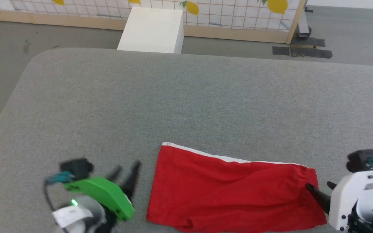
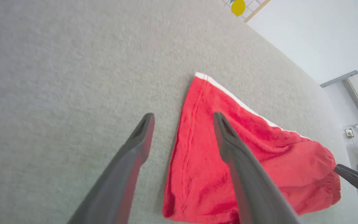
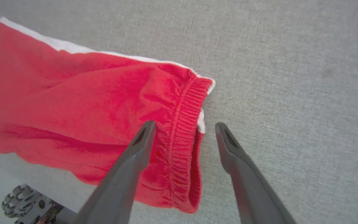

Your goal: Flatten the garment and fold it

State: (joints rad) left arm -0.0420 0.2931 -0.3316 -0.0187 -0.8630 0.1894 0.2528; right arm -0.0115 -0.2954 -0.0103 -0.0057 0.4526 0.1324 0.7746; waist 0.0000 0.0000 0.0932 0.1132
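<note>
The red garment [image 1: 231, 191] lies spread flat near the front edge of the grey table [image 1: 186, 97], with a white band along its far edge and a gathered elastic end on the right. My left gripper [image 1: 128, 166] hovers just off its left end, open and holding nothing. In the left wrist view the left gripper [image 2: 182, 116] straddles the left hem of the garment [image 2: 259, 149]. My right gripper [image 1: 318, 185] stands open at the right end. In the right wrist view the right gripper [image 3: 184, 125] straddles the elastic edge of the garment [image 3: 89, 102] without gripping it.
A white box [image 1: 152, 30] stands on the floor beyond the table's far edge, in front of a low wall with a lemon-print grid [image 1: 238, 13]. The table's left edge [image 1: 2, 119] drops to grey floor. The robot's wheeled base [image 3: 26, 202] sits below the front edge.
</note>
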